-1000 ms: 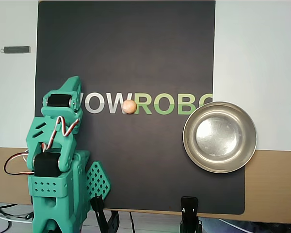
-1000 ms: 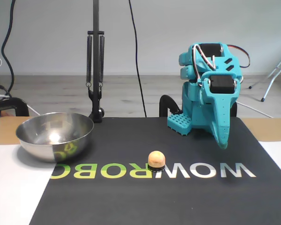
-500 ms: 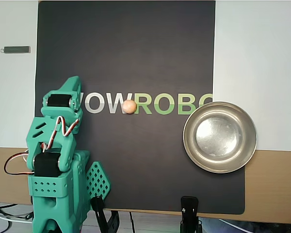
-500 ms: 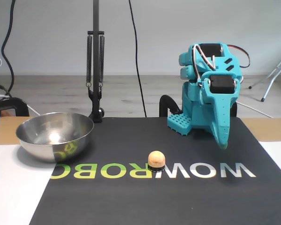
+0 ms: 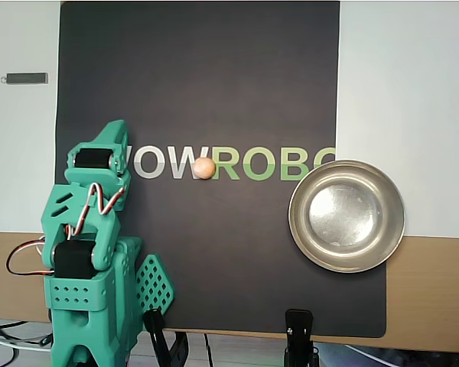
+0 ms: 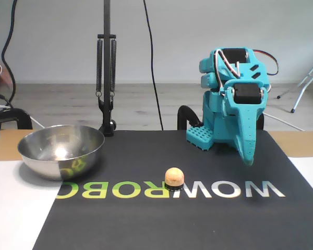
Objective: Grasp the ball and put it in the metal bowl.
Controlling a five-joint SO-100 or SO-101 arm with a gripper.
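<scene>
Nothing is changing over the last second, really: the teal 3D-printed arm [image 5: 92, 252] is sitting folded at its base exactly as before, so the task isn't getting started yet. The jaws [image 6: 248, 156] are pointing down at the black printed mat [image 5: 199, 76], pressed together with nothing in them. The small pale orange ball [image 5: 204, 167] is lying on the mat lettering, well apart from the jaws in the overhead view, and the shiny round steel bowl [image 5: 346, 172] is sitting further out beyond it, empty.
</scene>
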